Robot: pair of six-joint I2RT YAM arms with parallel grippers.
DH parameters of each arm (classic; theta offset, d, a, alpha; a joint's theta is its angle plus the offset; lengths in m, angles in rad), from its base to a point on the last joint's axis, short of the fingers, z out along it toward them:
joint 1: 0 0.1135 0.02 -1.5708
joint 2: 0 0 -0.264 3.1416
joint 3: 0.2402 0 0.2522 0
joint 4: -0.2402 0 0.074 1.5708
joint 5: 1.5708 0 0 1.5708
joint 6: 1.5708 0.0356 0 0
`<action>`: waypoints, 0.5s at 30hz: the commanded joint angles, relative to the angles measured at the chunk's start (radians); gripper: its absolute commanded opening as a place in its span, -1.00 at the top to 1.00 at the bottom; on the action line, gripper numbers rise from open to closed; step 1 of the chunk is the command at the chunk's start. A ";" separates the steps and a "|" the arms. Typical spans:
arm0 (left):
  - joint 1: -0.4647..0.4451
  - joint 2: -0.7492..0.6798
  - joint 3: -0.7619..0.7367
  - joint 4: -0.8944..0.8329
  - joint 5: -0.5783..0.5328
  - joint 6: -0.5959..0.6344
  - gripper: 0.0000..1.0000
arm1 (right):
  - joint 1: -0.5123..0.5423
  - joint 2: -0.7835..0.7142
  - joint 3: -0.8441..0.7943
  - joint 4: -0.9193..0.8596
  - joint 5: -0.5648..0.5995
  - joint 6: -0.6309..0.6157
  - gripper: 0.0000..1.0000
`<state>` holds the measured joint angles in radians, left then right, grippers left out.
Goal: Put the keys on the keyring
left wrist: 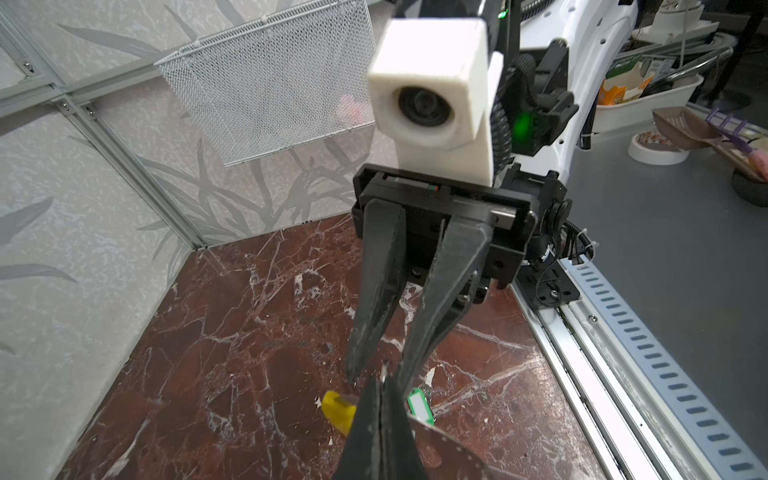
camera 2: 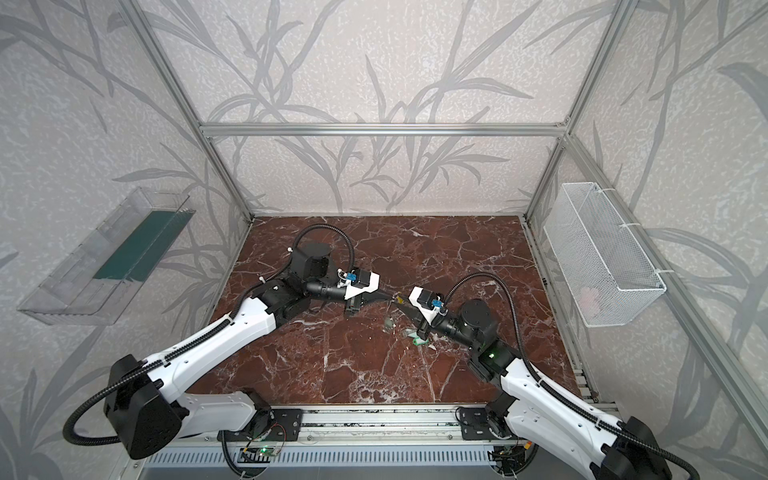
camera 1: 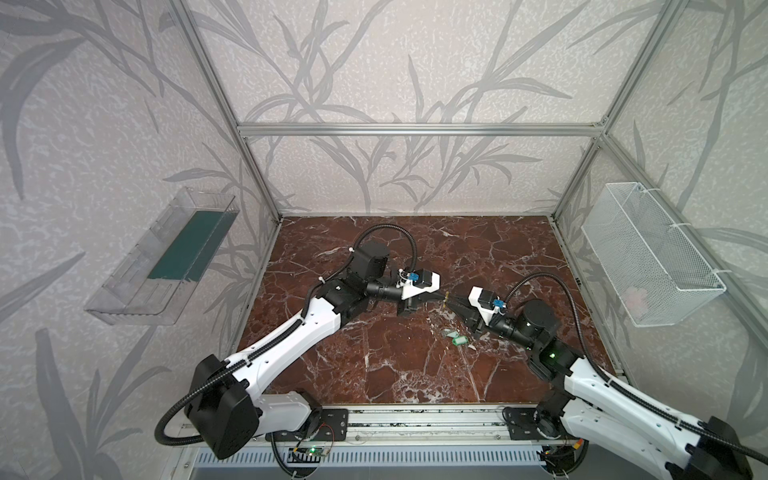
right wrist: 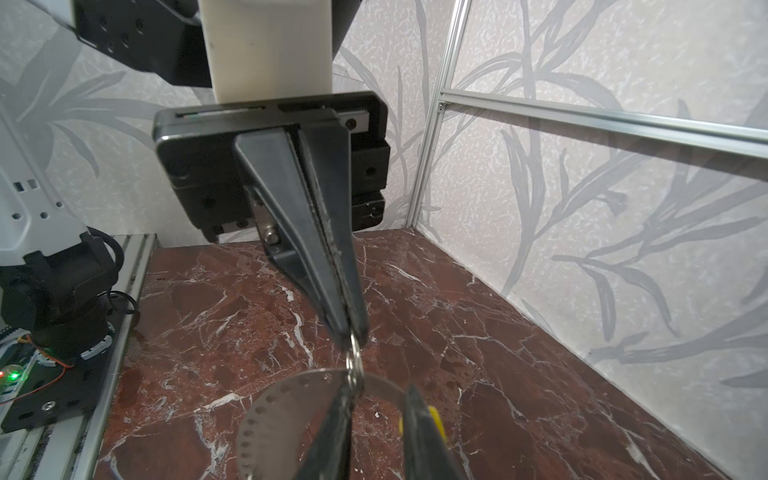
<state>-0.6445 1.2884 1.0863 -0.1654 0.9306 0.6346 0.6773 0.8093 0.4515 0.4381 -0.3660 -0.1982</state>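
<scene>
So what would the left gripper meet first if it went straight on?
Most likely the keyring: the left gripper, jaws shut on a small metal ring, points at its grey band, almost touching it, between the right gripper's open jaws. Depth is unclear, so the right gripper could come first.

keyring (right wrist: pixel 266 409): thin grey hoop, row of small holes, yellow segment (left wrist: pixel 338 409); raised off the tabletop (camera 1: pixel 374 357), seemingly on edge.
keys (camera 1: pixel 460 340): two pale-green tags, lying close together on the tabletop.
</scene>
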 commanded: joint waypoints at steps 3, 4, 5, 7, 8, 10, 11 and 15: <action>-0.019 0.006 0.090 -0.258 -0.115 0.176 1.00 | 0.007 -0.055 0.077 -0.228 0.036 -0.124 0.55; -0.028 0.011 0.103 -0.282 -0.133 0.188 1.00 | 0.005 -0.056 0.081 -0.238 0.026 -0.127 0.55; -0.035 0.015 0.118 -0.306 -0.148 0.203 1.00 | 0.006 -0.056 0.082 -0.242 0.010 -0.125 0.56; -0.051 0.025 0.139 -0.339 -0.178 0.217 1.00 | 0.005 -0.048 0.087 -0.229 -0.021 -0.112 0.57; -0.056 0.028 0.147 -0.349 -0.187 0.221 1.00 | 0.005 -0.041 0.091 -0.228 -0.037 -0.106 0.57; -0.064 0.032 0.159 -0.354 -0.195 0.220 1.00 | 0.006 -0.020 0.102 -0.234 -0.060 -0.099 0.58; -0.071 0.034 0.166 -0.361 -0.202 0.220 1.00 | 0.006 -0.010 0.107 -0.236 -0.070 -0.096 0.59; -0.093 0.044 0.189 -0.390 -0.225 0.235 1.00 | 0.007 0.013 0.105 -0.202 -0.090 -0.085 0.62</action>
<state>-0.7261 1.3273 1.2366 -0.4950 0.7280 0.8173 0.6773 0.8165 0.5293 0.2234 -0.4171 -0.2890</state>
